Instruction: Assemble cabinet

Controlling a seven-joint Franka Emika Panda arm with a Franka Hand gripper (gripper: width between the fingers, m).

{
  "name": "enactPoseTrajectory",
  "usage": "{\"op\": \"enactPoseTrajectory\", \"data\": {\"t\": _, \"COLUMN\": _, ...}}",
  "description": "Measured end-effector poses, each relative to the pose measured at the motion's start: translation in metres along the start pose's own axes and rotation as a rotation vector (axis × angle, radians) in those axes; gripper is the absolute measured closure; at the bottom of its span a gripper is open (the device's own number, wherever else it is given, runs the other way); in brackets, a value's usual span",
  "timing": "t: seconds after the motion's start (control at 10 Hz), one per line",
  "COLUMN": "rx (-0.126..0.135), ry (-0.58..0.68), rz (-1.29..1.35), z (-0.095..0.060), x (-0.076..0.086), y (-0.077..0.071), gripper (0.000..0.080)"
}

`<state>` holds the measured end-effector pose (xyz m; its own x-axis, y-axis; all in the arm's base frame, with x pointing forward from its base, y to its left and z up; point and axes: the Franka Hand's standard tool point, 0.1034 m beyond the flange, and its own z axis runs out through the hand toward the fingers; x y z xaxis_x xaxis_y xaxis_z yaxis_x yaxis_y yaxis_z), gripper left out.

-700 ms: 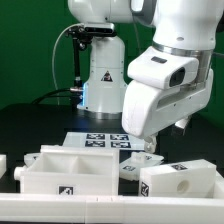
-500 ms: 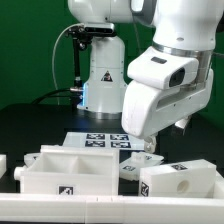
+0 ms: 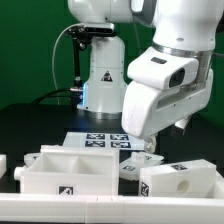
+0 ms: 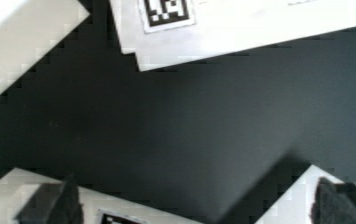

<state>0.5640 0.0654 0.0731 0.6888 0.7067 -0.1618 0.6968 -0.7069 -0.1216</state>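
The cabinet lies in loose white pieces along the table's front. A large open box-shaped piece (image 3: 68, 171) is toward the exterior view's left, and a smaller block (image 3: 182, 181) with marker tags is toward its right. My gripper (image 3: 148, 146) hangs just behind the smaller block, above the dark table. In the wrist view the gripper (image 4: 196, 208) is open with white pieces and dark table between its fingers (image 4: 50, 205). White cabinet pieces (image 4: 299, 196) show beside each fingertip, and nothing is held.
The marker board (image 3: 100, 140) lies flat behind the pieces, and its tagged edge (image 4: 219, 40) shows in the wrist view. The robot's base (image 3: 100, 75) stands at the back. A low white rail (image 3: 110, 212) runs along the front edge. Another white piece (image 3: 3, 163) sits at the far left.
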Motion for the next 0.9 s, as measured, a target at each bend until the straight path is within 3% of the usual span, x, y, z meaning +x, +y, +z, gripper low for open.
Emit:
{"op": "enactPoseTrajectory", "data": {"t": 0.2, "rx": 0.000, "ry": 0.000, "rz": -0.002, "z": 0.000, "x": -0.002, "y": 0.002, "gripper": 0.0150}}
{"op": "enactPoseTrajectory", "data": {"t": 0.5, "rx": 0.015, "ry": -0.001, "rz": -0.041, "z": 0.006, "x": -0.040, "y": 0.042, "gripper": 0.0150}}
{"op": "enactPoseTrajectory", "data": {"t": 0.9, "rx": 0.016, "ry": 0.001, "rz": 0.028, "z": 0.006, "x": -0.041, "y": 0.043, "gripper": 0.0150}}
